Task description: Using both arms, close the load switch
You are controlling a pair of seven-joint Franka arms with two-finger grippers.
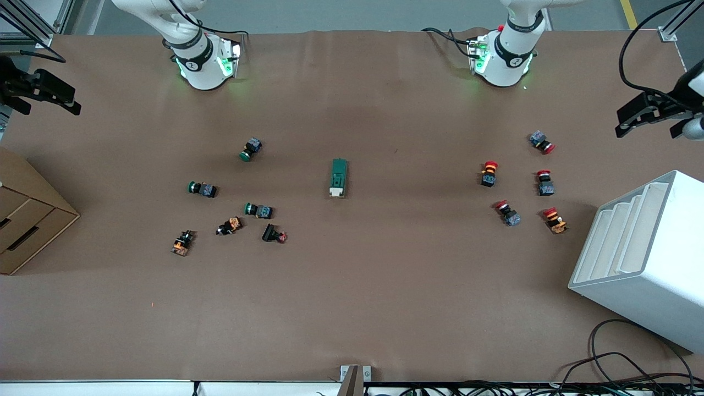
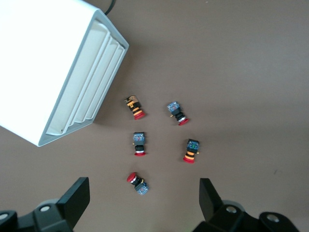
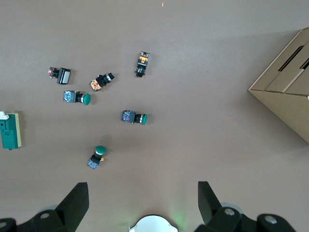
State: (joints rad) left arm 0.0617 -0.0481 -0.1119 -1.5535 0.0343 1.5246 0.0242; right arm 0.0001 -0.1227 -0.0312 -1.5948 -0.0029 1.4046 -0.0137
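Note:
The load switch (image 1: pixel 339 177), a dark-green block with a whitish end, lies alone at the middle of the brown table (image 1: pixel 352 297), its whitish end toward the front camera. It also shows at the edge of the right wrist view as the load switch (image 3: pixel 9 130). My left gripper (image 1: pixel 624 122) hangs high over the left arm's end of the table, open and empty (image 2: pixel 143 203), above the red push buttons. My right gripper (image 1: pixel 66 99) hangs high over the right arm's end, open and empty (image 3: pixel 142 200), off to the side of its own white base (image 3: pixel 153 223). Both grippers are well away from the switch.
Several red push buttons (image 1: pixel 514 187) lie toward the left arm's end, beside a white slotted box (image 1: pixel 643 258). Green and other push buttons (image 1: pixel 236 203) lie toward the right arm's end, near a cardboard box (image 1: pixel 27 214). Cables (image 1: pixel 621 363) trail at the front edge.

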